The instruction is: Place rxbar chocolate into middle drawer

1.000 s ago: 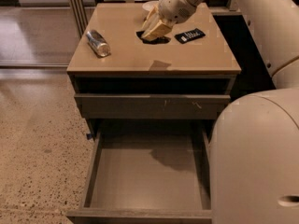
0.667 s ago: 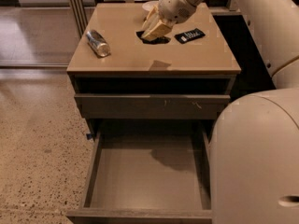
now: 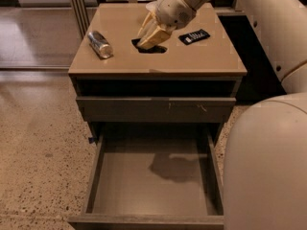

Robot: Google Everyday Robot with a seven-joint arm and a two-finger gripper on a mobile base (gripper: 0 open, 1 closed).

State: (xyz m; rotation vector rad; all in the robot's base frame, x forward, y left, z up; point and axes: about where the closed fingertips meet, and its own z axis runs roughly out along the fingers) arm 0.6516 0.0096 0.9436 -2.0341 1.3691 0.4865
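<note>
The rxbar chocolate (image 3: 140, 45), a small black wrapper, is held above the cabinet top (image 3: 158, 63) by my gripper, which partly hides it. My gripper (image 3: 151, 35) reaches down from the upper right and is right at the bar, over its right part. The middle drawer (image 3: 153, 186) is pulled out wide open below, and its flat bottom holds nothing but the arm's shadow.
A silver can (image 3: 100, 44) lies on its side at the left of the top. A flatter black wrapper with white print (image 3: 194, 36) lies to the right of the gripper. A shut drawer front with pale scratches (image 3: 156, 108) sits above the open drawer. My white body (image 3: 268, 166) fills the right.
My gripper has shifted slightly left with the black bar. The can, the flat wrapper and the drawer have not moved.
</note>
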